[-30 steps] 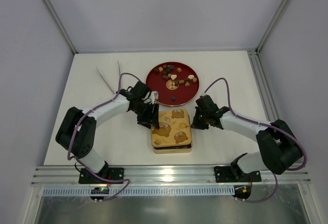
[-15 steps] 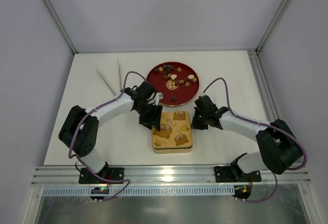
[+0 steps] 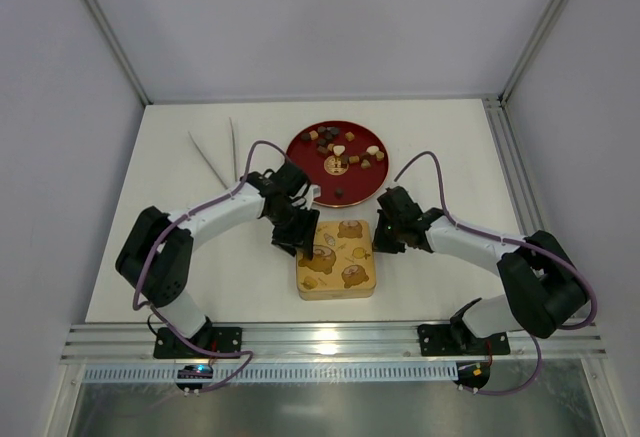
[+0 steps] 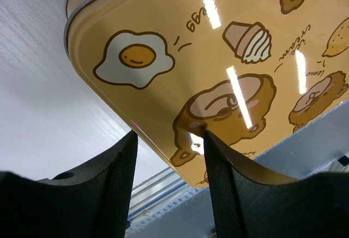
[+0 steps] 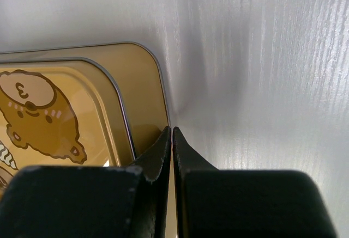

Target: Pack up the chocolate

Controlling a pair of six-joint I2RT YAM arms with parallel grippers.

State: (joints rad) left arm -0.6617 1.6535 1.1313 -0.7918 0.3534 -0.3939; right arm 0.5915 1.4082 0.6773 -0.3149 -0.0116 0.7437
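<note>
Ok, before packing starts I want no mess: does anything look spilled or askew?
Nothing stands out. The chocolate all lies on the red plate, none on the table, and the gold tin is closed, not visibly dented.

Bright light, glare streaks on tin [image 4: 218, 69]

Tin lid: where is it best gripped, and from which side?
Probably the thin rim of the tin lid, at its left edge, approached from the left: the flat top looks too wide to span, and the open left end effector faces that edge.
</note>
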